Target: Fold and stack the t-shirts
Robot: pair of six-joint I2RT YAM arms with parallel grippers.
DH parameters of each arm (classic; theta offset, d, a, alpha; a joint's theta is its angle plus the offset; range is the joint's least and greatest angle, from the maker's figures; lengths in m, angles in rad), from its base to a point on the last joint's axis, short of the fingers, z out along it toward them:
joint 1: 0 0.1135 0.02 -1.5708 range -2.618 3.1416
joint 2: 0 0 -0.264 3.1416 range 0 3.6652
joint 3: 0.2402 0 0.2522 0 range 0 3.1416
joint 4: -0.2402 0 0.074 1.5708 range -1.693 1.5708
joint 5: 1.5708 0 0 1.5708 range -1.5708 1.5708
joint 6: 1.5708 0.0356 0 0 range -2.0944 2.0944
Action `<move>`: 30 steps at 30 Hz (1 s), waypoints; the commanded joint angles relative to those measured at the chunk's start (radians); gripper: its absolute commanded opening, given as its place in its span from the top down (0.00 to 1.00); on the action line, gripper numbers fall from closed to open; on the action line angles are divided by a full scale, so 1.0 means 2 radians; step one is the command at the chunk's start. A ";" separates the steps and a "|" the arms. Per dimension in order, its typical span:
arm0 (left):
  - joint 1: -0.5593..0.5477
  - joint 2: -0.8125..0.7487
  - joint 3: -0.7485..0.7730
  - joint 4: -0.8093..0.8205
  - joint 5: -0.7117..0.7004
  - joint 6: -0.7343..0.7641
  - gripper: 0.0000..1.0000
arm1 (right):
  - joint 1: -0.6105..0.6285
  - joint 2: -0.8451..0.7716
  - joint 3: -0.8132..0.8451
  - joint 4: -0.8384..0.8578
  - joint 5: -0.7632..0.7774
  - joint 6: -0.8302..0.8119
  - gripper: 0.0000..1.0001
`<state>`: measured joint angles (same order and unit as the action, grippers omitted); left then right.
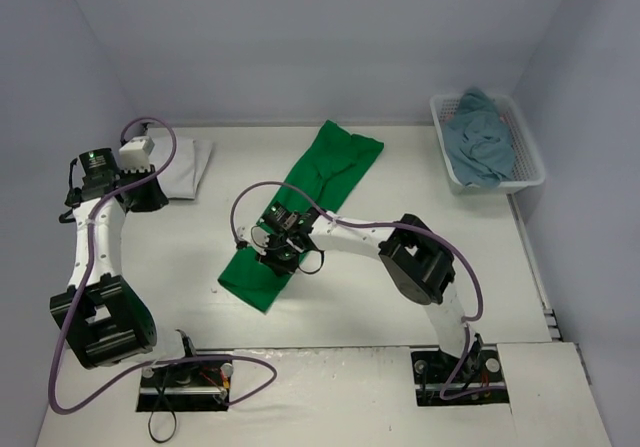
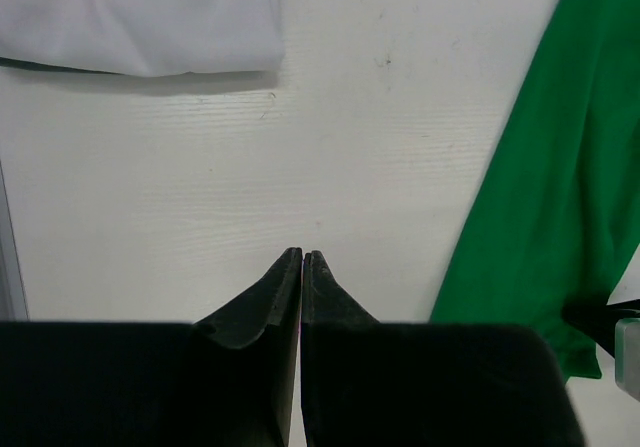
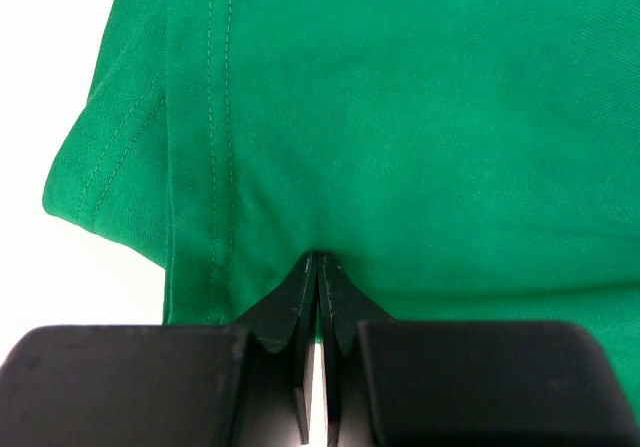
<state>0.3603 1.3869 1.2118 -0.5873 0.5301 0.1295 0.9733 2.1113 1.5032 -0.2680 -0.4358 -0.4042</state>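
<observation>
Top external only: teal-blue t-shirt (image 1: 480, 142) in white basket (image 1: 531, 149), far right.

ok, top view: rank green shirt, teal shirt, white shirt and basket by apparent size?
1. green shirt
2. basket
3. teal shirt, bunched inside the basket
4. white shirt, folded and partly behind the left arm, so only its visible part is ranked
</observation>
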 commanded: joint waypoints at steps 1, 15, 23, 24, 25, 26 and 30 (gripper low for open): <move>0.003 -0.015 0.016 0.018 0.017 -0.001 1.00 | 0.005 0.005 -0.012 -0.018 0.012 -0.008 1.00; 0.003 -0.004 0.018 0.017 0.029 0.000 1.00 | -0.008 -0.109 -0.125 -0.078 0.072 -0.025 1.00; 0.003 -0.008 0.020 0.009 0.035 -0.002 1.00 | -0.072 -0.201 -0.179 -0.085 0.101 -0.024 1.00; 0.003 -0.008 0.022 0.006 0.036 -0.002 1.00 | -0.091 -0.209 -0.182 -0.085 0.105 -0.025 1.00; 0.003 -0.008 0.022 0.005 0.036 -0.001 1.00 | -0.102 -0.215 -0.186 -0.085 0.104 -0.026 1.00; 0.003 -0.010 0.022 0.004 0.038 -0.001 1.00 | -0.118 -0.236 -0.195 -0.085 0.107 -0.031 1.00; 0.003 -0.010 0.023 -0.012 0.045 0.007 1.00 | -0.144 -0.256 -0.203 -0.083 0.112 -0.032 1.00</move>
<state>0.3614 1.3884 1.2098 -0.6029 0.5831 0.1303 0.7063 1.6779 1.1042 -0.4103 -0.2363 -0.4511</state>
